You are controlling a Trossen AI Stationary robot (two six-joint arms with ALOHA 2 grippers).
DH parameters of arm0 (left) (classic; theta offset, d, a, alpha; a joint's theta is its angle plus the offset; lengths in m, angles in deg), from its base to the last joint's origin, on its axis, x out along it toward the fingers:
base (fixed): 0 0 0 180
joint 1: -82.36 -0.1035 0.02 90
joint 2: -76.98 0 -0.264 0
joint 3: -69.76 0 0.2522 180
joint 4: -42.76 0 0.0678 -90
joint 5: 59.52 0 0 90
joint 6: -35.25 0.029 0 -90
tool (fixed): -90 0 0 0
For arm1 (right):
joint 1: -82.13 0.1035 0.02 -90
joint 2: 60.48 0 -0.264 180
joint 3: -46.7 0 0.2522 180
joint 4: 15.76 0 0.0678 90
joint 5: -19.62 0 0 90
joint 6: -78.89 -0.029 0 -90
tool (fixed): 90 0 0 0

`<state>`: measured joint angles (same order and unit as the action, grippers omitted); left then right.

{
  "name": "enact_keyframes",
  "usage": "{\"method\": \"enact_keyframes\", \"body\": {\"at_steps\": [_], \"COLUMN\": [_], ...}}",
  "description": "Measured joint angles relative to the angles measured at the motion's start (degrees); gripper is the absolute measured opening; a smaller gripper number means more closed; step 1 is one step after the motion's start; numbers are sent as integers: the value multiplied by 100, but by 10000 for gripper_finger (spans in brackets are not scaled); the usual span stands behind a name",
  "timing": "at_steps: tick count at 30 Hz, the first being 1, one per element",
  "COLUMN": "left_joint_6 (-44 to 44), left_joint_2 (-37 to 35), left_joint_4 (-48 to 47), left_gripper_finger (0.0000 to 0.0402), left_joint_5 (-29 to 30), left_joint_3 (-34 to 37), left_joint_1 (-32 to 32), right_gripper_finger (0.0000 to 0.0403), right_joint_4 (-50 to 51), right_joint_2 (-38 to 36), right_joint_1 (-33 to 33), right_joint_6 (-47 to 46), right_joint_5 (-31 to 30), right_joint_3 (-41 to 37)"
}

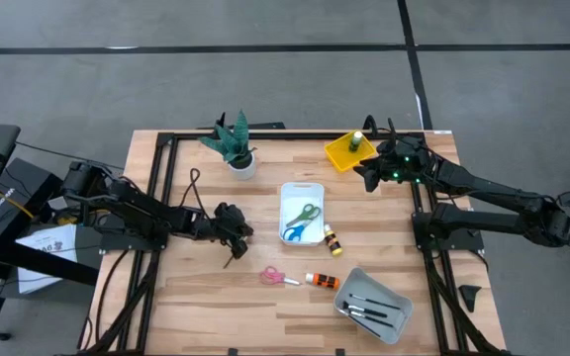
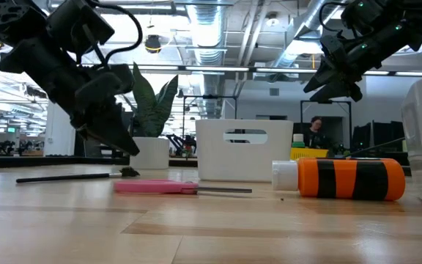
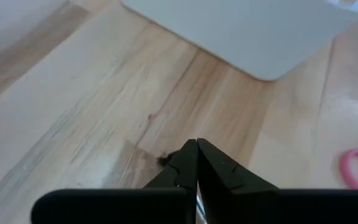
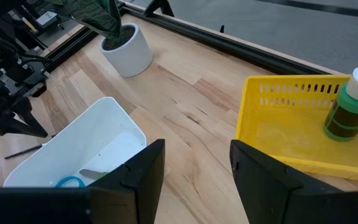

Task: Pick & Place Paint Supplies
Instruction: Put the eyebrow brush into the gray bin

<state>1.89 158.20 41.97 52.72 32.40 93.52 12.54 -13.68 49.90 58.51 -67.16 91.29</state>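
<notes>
My left gripper [image 1: 232, 244] is closed above a thin brush [image 2: 72, 176], its long axis running along the table just under the tips. Right gripper [image 1: 371, 176], released, waits near the yellow tray [image 1: 342, 155].

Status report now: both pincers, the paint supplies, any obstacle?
Left pincer shut above thin dark brush, tip at table. Right pincer open beside yellow plastic tray; green paint bottle inside. No obstacle seen.

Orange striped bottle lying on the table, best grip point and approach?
Grip the orange bottle across its striped body, near the middle, coming straight down. It lies flat on its side with the white cap toward the pink scissors, so the round barrel gives two opposing sides; jaws should close across the width, not along the length.
</notes>
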Motion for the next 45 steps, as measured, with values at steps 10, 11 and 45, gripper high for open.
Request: {"method": "enact_keyframes", "body": {"at_steps": [10, 11, 45], "left_joint_6": [-514, -652, -1150], "left_joint_2": [-176, -176, 898], "left_joint_4": [-373, -476, 330], "left_gripper_finger": [12, 18, 114], "left_joint_5": [22, 22, -122], "left_joint_3": [-4, -4, 156], "left_joint_1": [2, 2, -63], "right_gripper_finger": [177, 177, 177], "right_joint_4": [4, 4, 66], "right_joint_2": [-2, -2, 0], "right_joint_1": [-2, -2, -8], "right_joint_6": [88, 90, 237], "right_joint_5": [-2, -2, -5], "right_joint_3": [0, 0, 0]}}
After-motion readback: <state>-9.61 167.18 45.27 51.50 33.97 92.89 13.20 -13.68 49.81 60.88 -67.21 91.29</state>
